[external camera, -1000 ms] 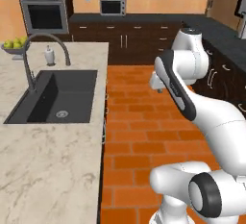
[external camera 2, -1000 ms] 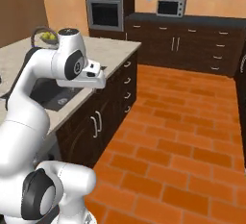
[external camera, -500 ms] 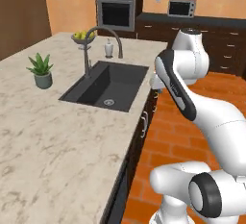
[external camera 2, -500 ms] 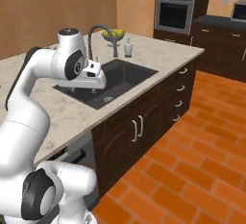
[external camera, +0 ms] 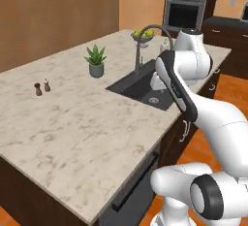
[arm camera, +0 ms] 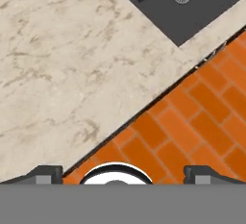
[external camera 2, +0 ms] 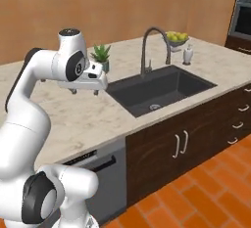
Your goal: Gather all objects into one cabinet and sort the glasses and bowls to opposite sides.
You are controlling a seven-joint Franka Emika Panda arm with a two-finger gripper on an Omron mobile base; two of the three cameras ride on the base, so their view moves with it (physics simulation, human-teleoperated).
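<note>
Over the marble counter (external camera 2: 93, 119) beside the sink (external camera 2: 159, 89), gripper (arm camera: 123, 174) spread wide, empty; apparently searching for tableware, cabinet to be found next.

On the desk (external camera: 82, 123) beyond the pincer (external camera 2: 84, 92): one potted plant (external camera: 96, 61), two small shakers (external camera: 41, 88), one fruit bowl (external camera 2: 177, 39), one soap dispenser (external camera 2: 188, 55), one sink (external camera 2: 159, 89)

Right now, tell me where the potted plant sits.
The potted plant stands on the marble island counter, left of the sink, near the faucet.
</note>
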